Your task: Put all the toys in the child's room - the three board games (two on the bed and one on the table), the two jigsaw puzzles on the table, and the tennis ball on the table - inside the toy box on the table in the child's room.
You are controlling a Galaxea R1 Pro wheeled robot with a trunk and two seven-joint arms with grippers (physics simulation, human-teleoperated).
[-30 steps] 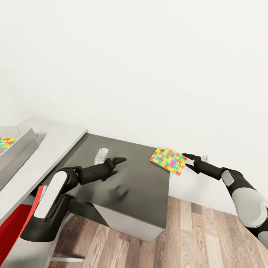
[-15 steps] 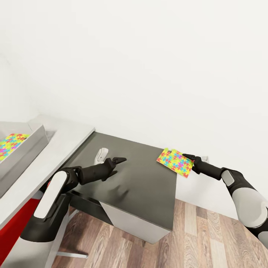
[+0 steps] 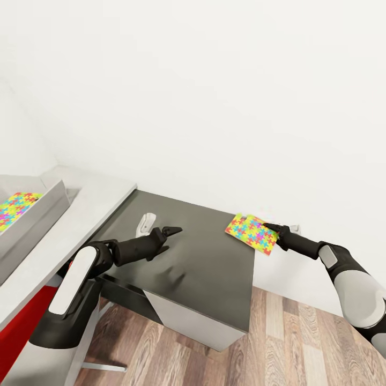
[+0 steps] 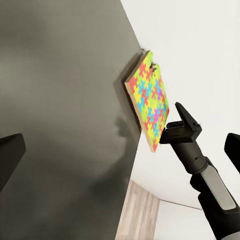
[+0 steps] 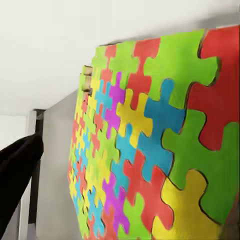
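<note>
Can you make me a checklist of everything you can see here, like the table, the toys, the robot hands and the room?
Surface: dark grey cabinet top; higher light grey table beside it.
Job's things: jigsaw puzzle tilted at the cabinet's far corner; second jigsaw lies in the toy box.
Clutter: small white object on the cabinet.
Grippers: right gripper shut on the puzzle's edge; left gripper open, empty.
Cables: nothing seen.
Surroundings: white wall, wood floor.

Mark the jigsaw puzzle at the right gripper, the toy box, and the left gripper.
jigsaw puzzle (image 3: 252, 232): head view, middle of its patterned face.
toy box (image 3: 40, 214): head view, grey side wall.
left gripper (image 3: 177, 230): head view, midway between the fingertips.
</note>
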